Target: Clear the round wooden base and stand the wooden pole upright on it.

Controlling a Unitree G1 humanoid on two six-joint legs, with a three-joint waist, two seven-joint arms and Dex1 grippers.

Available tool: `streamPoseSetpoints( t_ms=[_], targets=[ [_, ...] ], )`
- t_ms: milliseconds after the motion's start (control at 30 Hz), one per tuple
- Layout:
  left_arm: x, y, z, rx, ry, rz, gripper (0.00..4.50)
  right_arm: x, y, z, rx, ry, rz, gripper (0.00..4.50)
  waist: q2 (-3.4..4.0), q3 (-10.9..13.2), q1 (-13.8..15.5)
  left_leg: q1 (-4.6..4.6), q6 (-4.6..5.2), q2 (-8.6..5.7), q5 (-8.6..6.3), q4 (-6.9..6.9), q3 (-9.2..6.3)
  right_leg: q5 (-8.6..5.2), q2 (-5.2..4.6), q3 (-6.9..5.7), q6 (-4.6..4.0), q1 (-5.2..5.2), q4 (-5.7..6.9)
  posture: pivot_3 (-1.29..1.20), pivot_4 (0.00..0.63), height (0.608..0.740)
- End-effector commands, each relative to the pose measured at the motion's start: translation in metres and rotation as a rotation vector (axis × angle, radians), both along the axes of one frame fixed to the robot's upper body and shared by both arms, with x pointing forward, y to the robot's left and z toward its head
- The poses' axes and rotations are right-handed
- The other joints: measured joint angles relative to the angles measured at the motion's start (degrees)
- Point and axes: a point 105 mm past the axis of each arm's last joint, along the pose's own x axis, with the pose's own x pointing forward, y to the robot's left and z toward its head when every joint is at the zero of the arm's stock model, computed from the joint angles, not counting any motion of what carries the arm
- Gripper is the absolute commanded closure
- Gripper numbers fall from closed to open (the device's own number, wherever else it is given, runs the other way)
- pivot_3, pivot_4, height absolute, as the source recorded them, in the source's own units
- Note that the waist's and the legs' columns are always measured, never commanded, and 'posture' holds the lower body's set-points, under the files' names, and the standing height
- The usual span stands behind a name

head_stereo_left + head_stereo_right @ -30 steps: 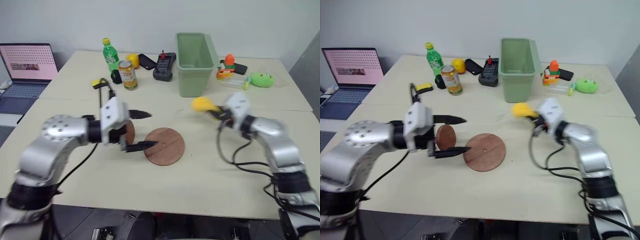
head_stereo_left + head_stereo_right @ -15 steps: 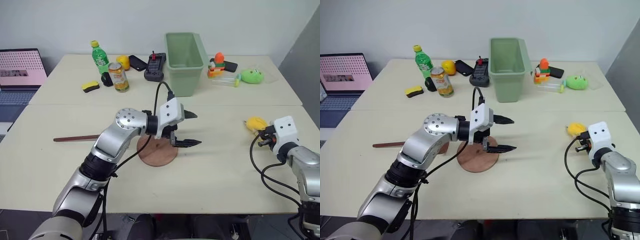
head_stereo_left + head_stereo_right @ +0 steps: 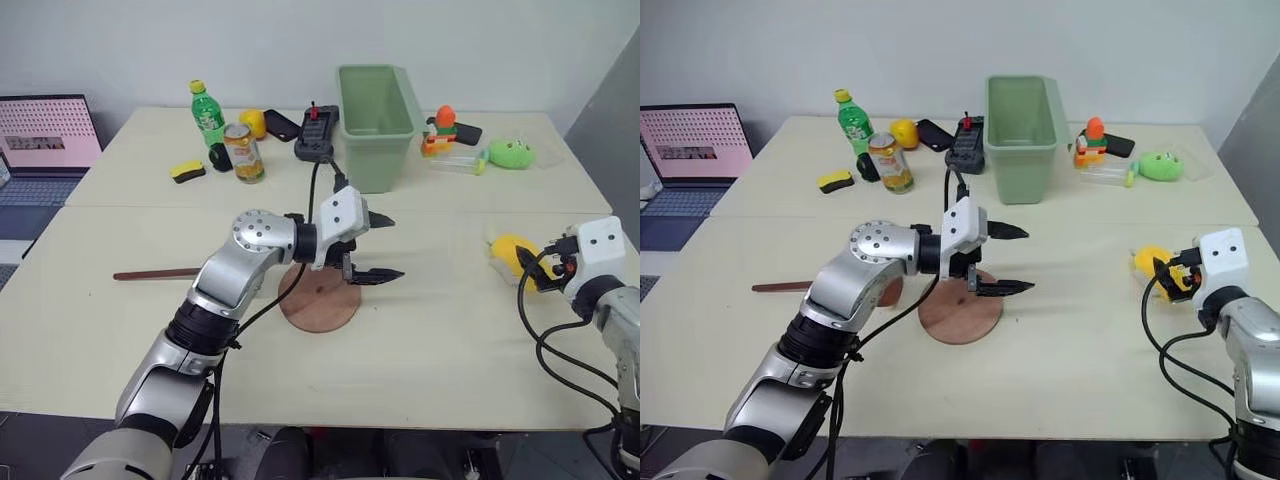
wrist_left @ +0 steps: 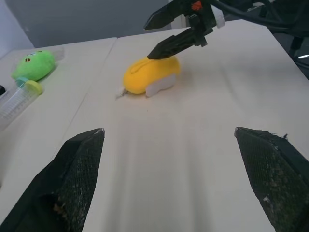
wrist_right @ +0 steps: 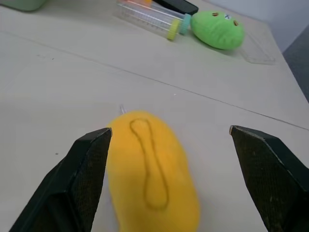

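Head views: your round wooden base [image 3: 960, 317] lies bare mid-table; the wooden pole [image 3: 158, 273] lies flat to its left, unraised.
Left wrist: left gripper [image 3: 374, 249] fingers wide, empty.
Right wrist: right gripper [image 5: 171, 181] fingers spread around the yellow toy [image 5: 151, 172].

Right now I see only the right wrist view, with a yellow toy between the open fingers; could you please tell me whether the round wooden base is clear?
Observer: Yes, nothing lies on the round wooden base; the open left gripper hovers just above it.
Operator: Thank you. And where is the wooden pole?
Observer: The wooden pole lies flat on the table to the base's left, its disc end towards the base, partly hidden by the left arm.
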Motion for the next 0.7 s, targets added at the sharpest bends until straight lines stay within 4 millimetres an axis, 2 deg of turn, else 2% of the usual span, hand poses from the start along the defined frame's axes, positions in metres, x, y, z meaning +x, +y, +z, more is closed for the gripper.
streamPoseSetpoints(
  t_ms=[33, 100, 200, 300, 400, 500, 633, 700],
  targets=[
    [-0.001, 0.007, 0.037, -0.099, -0.082, 0.008, 0.0, -0.006, 0.022, 0.026, -0.021, -0.067, 0.143, 0.44, 0.0, 0.0, -0.02, 0.0, 0.0, 0.0, 0.0, 0.0, 0.0, 0.0, 0.0, 0.0, 0.0, 0.0, 0.0, 0.0, 0.15, 0.74],
    [0.0, 0.018, 0.051, -0.141, -0.112, 0.03, 0.0, -0.01, 0.039, 0.034, -0.05, -0.074, 0.259, 0.44, 0.02, 0.02, -0.05, 0.0, 0.0, 0.0, 0.0, 0.0, 0.0, 0.0, 0.0, 0.0, 0.0, -0.01, 0.0, 0.0, 0.15, 0.74],
    [0.005, 0.052, 0.071, -0.141, -0.109, 0.115, 0.0, -0.021, 0.076, 0.045, -0.061, -0.065, 0.495, 0.44, 0.01, 0.08, -0.4, 0.01, 0.0, 0.03, 0.0, 0.0, 0.0, 0.0, 0.02, 0.01, 0.0, -0.02, 0.0, 0.0, 0.15, 0.74],
    [0.002, 0.086, 0.074, -0.047, -0.136, 0.173, 0.0, -0.033, 0.108, 0.054, -0.045, -0.063, 0.701, 0.44, 0.01, 0.09, -0.63, 0.06, 0.01, 0.12, -0.01, -0.04, -0.08, 0.0, 0.09, -0.07, 0.01, 0.03, -0.02, 0.0, 0.15, 0.74],
    [-0.006, 0.138, 0.064, 0.157, -0.171, 0.274, 0.0, -0.049, 0.147, 0.061, -0.012, -0.055, 0.921, 0.44, 0.07, 0.13, -1.26, 0.07, 0.01, 0.18, -0.01, -0.05, -0.03, -0.01, 0.08, -0.01, 0.01, -0.01, -0.04, 0.0, 0.15, 0.74],
    [-0.013, 0.2, 0.045, 0.407, -0.11, 0.429, 0.0, -0.059, 0.176, 0.068, 0.014, -0.052, 1.075, 0.44, -0.03, 0.23, -1.41, 0.03, 0.01, 0.58, -0.01, -0.04, -0.11, -0.01, 0.08, -0.17, 0.01, 0.01, -0.06, 0.0, 0.15, 0.74],
    [-0.029, 0.24, 0.026, 0.622, -0.073, 0.461, 0.0, -0.065, 0.192, 0.069, 0.03, -0.026, 1.17, 0.44, -0.07, 0.32, -0.61, 0.02, 0.02, 0.59, -0.01, -0.09, -0.13, -0.02, 0.08, -0.2, -0.01, -0.01, -0.08, 0.0, 0.15, 0.74],
    [-0.033, 0.254, 0.015, 0.712, -0.048, 0.462, 0.0, -0.068, 0.199, 0.066, 0.027, 0.0, 1.217, 0.44, -0.09, 0.35, 0.15, 0.0, 0.02, 0.53, -0.02, -0.07, -0.1, -0.02, 0.05, -0.21, -0.01, 0.0, -0.13, 0.0, 0.15, 0.74]
  ],
)
